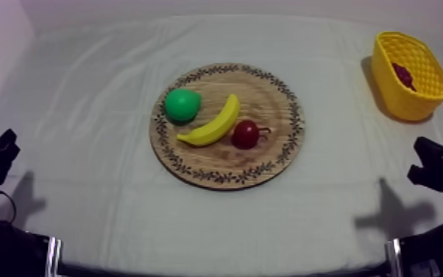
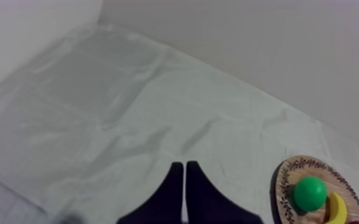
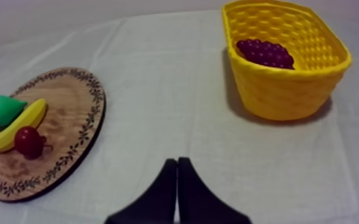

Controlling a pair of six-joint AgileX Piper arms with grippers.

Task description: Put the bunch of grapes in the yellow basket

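Grapes: the bunch of grapes (image 3: 265, 52) lies inside the yellow basket (image 3: 283, 89), low against its near wall. None of it is on the board, so I judge the task done.
Basket: it stands upright on the cloth (image 1: 84, 162) at my right side, well apart from the board. Its mouth faces up, which suits a drop from above.
Board: the wooden board (image 1: 268, 158) sits mid-table and carries a pear (image 1: 182, 104), a banana (image 1: 213, 125) and a small red fruit (image 1: 245, 134). The banana lies between the other two, close against each.
Left gripper: my left gripper (image 2: 184, 168) has its fingers pressed together in a narrow wedge with nothing between them. It sits low over bare cloth, with the board's pear side nearby. This job is not its own, hence the parked pose.
Right gripper: my right gripper (image 3: 177, 162) is closed the same way and holds nothing. It points at the cloth between board and basket, clear of both.
Next: as I judge it, nothing is left to carry, and the other fruit belongs where it is.
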